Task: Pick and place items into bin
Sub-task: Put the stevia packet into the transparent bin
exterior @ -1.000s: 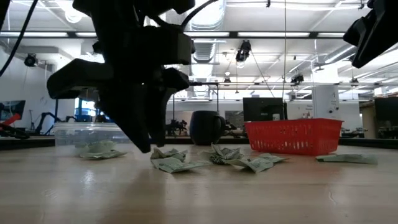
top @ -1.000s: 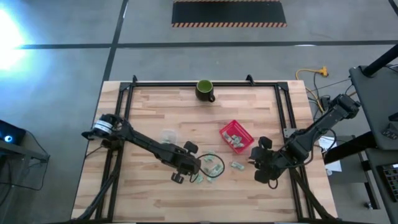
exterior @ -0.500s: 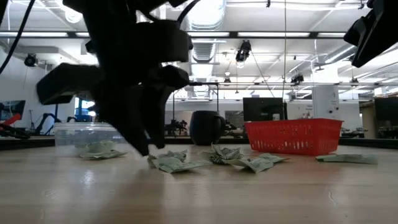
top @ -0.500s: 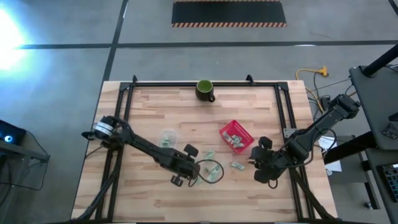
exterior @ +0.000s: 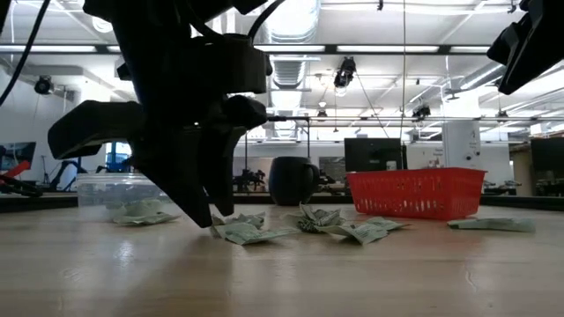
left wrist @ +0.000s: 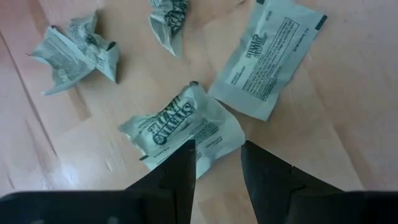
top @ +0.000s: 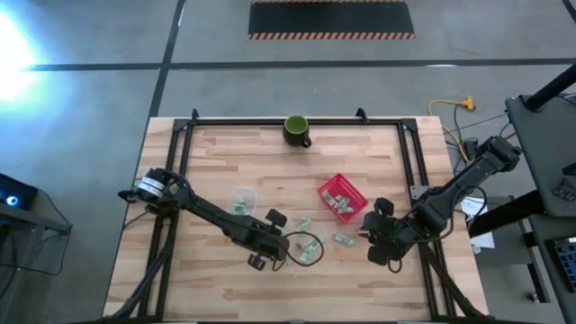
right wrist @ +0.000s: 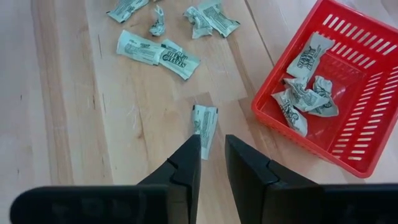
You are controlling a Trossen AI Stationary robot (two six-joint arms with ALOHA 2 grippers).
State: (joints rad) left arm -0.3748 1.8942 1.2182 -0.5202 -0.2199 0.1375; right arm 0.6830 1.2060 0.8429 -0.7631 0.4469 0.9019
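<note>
Several pale green-and-white packets (top: pixel 306 247) lie loose on the wooden table between the arms, and more sit in the red bin (top: pixel 342 198). My left gripper (top: pixel 277 253) stands low over this scatter, pointing down, part open at a crumpled packet (left wrist: pixel 180 124). In the low view its fingers (exterior: pixel 210 220) reach down to the packets (exterior: pixel 247 232). My right gripper (top: pixel 367 237) hovers shut and empty beside the bin, with a flat packet (right wrist: pixel 204 127) on the table ahead of its tips (right wrist: pixel 212 140). My left gripper (left wrist: pixel 217 146) has the crumpled packet's near end (left wrist: pixel 214 149) between its two fingers, coming from above and pointing down. The rest of the packet lies flat on the table. How far back between the fingers the packet reaches does not show.
A dark green mug (top: pixel 296 130) stands near the far edge. A clear plastic container (top: pixel 241 198) sits on the table to the left of the packets. A dark metal frame runs along the table's sides. Bare wood lies toward the near edge.
My left gripper has shifted a little toward the table's left edge and come lower, down onto the packets. The packets and the right arm have stayed where they were.
</note>
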